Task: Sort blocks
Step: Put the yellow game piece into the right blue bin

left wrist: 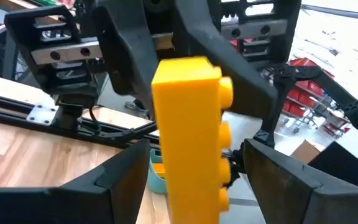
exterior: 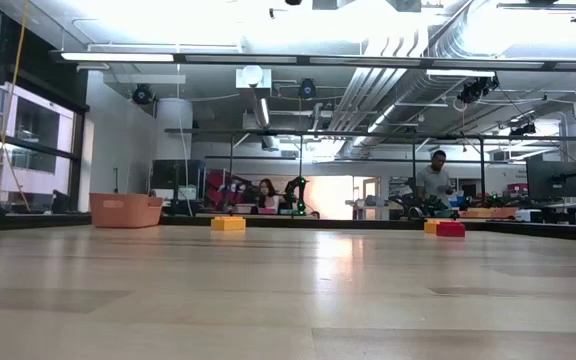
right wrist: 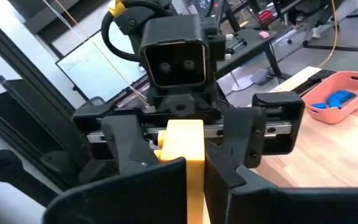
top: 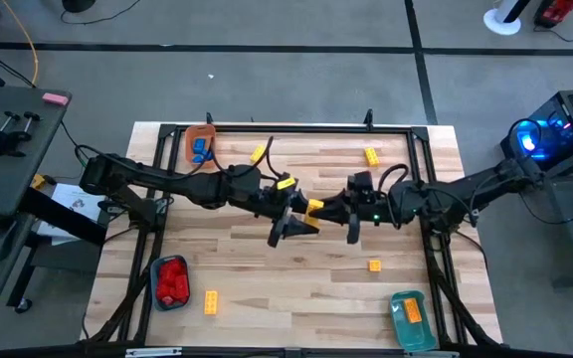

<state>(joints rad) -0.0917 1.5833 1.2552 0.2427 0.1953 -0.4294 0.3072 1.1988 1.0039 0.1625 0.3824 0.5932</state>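
Observation:
Above the middle of the table a long yellow block (top: 313, 207) hangs between my two grippers, which face each other. My right gripper (top: 332, 210) comes in from the table's right and is shut on it. My left gripper (top: 299, 217) comes from the left and is open. Its two fingers (right wrist: 124, 144) stand on either side of the block (left wrist: 188, 130) with a gap on each side. Loose yellow blocks (top: 371, 155) (top: 375, 265) (top: 211, 302) lie flat on the wood. Neither gripper shows in the low view. My right gripper pinches the yellow block's two flat sides (right wrist: 194, 163) between its two fingers, and the block fills the slit between them. The fingers lie level and come from the table's right side. The block is lifted clear of the table and sticks out beyond the fingertips toward my left gripper.
An orange tray (top: 200, 146) with blue blocks (right wrist: 337, 99) stands at the far left. A tray with red blocks (top: 171, 281) is at the near left, and a teal tray (top: 408, 316) holding an orange block is at the near right. A black frame (top: 436, 179) edges the table.

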